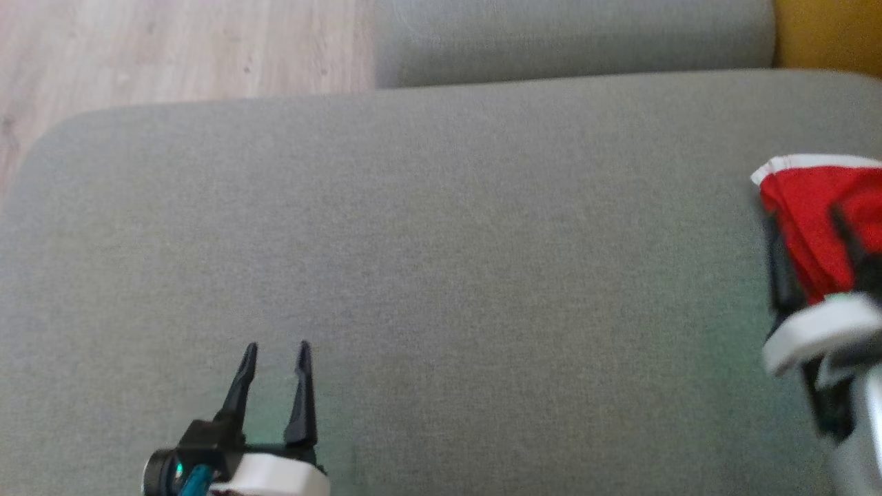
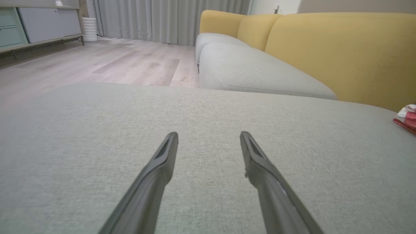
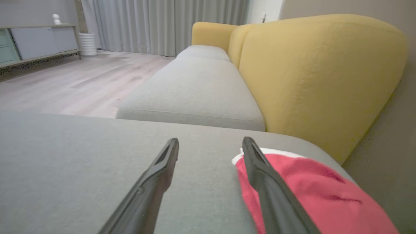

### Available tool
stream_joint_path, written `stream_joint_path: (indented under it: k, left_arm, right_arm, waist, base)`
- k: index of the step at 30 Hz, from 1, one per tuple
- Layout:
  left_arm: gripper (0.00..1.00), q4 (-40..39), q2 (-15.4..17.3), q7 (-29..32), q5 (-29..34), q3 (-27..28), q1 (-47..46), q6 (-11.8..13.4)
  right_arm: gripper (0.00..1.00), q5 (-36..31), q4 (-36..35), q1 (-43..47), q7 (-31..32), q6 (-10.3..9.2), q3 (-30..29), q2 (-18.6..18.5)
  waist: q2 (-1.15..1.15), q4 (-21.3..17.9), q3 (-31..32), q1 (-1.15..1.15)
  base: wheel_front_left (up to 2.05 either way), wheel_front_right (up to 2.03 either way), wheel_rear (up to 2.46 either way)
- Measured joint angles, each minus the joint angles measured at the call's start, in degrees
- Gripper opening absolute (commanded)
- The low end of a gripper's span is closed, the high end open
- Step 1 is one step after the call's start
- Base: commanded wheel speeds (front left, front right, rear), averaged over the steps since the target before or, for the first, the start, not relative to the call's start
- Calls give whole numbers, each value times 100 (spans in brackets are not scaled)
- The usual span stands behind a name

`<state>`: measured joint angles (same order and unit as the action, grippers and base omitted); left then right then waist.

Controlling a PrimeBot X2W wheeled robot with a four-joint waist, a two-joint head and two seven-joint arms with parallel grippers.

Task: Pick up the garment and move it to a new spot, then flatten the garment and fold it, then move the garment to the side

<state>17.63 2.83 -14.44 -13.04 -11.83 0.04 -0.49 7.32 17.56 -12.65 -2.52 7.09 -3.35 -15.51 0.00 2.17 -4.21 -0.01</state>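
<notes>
The garment [image 1: 806, 207] is a red cloth with a white band, bunched flat at the right edge of the grey cushion [image 1: 441, 227]. My right gripper [image 1: 803, 217] hovers over it, blurred, with its dark fingers apart. In the right wrist view that gripper [image 3: 210, 141] is open; its right finger [image 3: 260, 175] crosses the garment's [image 3: 312, 191] left edge, and bare cushion shows between the fingers. My left gripper [image 1: 275, 348] is open at the lower left with nothing in it. The left wrist view shows it [image 2: 209, 135] over bare cushion, the garment [image 2: 408, 118] far to the right.
A yellow sofa back [image 3: 308, 71] rises beyond the garment, with a second grey seat [image 3: 198, 91] behind the cushion. Pale wood floor [image 1: 172, 48] lies past the cushion's far left edge. A cabinet [image 2: 39, 24] and curtains [image 2: 169, 19] stand far off.
</notes>
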Motion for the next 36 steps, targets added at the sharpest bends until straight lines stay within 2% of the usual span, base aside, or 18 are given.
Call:
stream_joint_path:
  k: [4,9,18,19,25,36]
  left_arm:
    - [100,37,3,0,111,204,155,89]
    - [100,155,3,-1,154,315,278,169]
    - [100,422,3,0,203,443,283,122]
    - [0,443,3,2,215,442,279,112]
    - [0,801,-1,83,93,441,481,99]
    - [0,742,-3,244,-619,493,474,41]
  right_arm:
    - [100,-87,-79,708,-550,0,116,455]
    - [100,-201,113,1217,-948,0,286,956]
    - [100,-412,382,1466,-1145,0,267,1240]
    - [0,-425,408,1465,-1141,0,271,1248]
    - [0,-322,812,1630,-1051,-4,276,1290]
    - [0,468,734,1629,-897,-4,234,1290]
  waist:
    - [0,92,270,0]
    - [0,162,468,0]
    - [0,159,539,1]
    - [0,153,541,1]
    - [0,144,541,1]
    - [0,111,528,1]
  base:
    - [0,0,0]
    - [0,0,0]
    - [0,0,0]
    - [0,0,0]
    - [0,0,0]
    - [0,0,0]
